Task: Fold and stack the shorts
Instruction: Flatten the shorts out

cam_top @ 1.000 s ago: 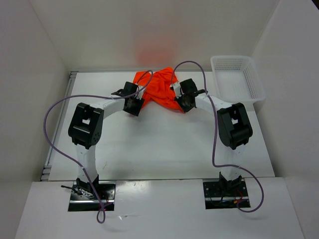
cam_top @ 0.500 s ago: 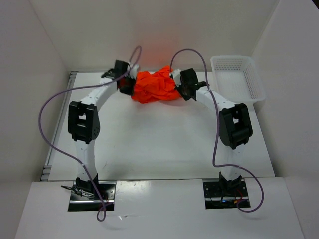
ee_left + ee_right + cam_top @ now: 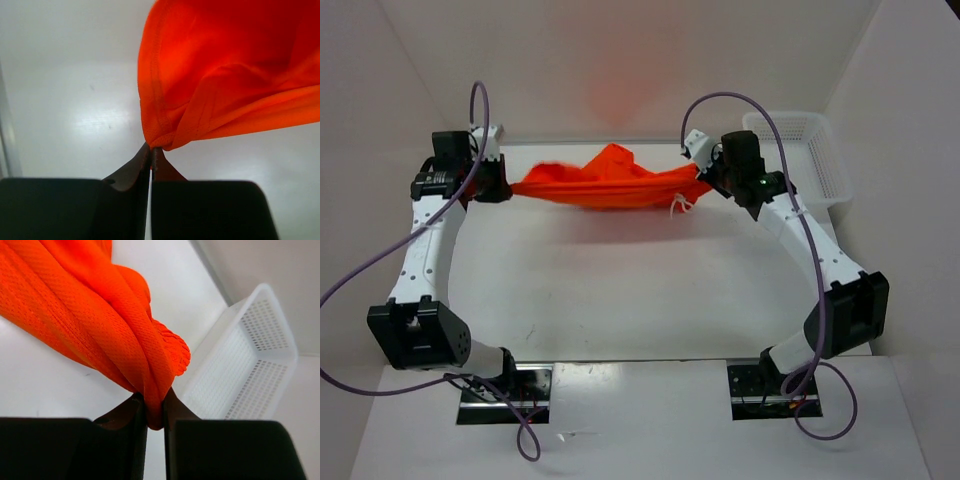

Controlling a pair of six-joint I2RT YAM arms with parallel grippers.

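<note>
The bright orange shorts [image 3: 605,182] hang stretched in the air between both arms, above the far part of the table. A white drawstring [image 3: 680,205] dangles near their right end. My left gripper [image 3: 503,187] is shut on the left corner of the shorts [image 3: 200,85], a thin hem pinched at its fingertips [image 3: 151,150]. At the other end, my right gripper [image 3: 705,172] is shut on a thick bunch of the shorts [image 3: 100,310], which fills the gap between its fingers [image 3: 155,410].
A white mesh basket [image 3: 798,155] stands at the far right of the table, just behind the right arm, and shows beside the fabric in the right wrist view as the basket [image 3: 250,365]. White walls close in the table on three sides.
Both grippers have lifted and pulled apart, left arm swinging far left and right arm right. The shorts went from a crumpled heap on the table to a taut span. The left gripper closed on the fabric.
</note>
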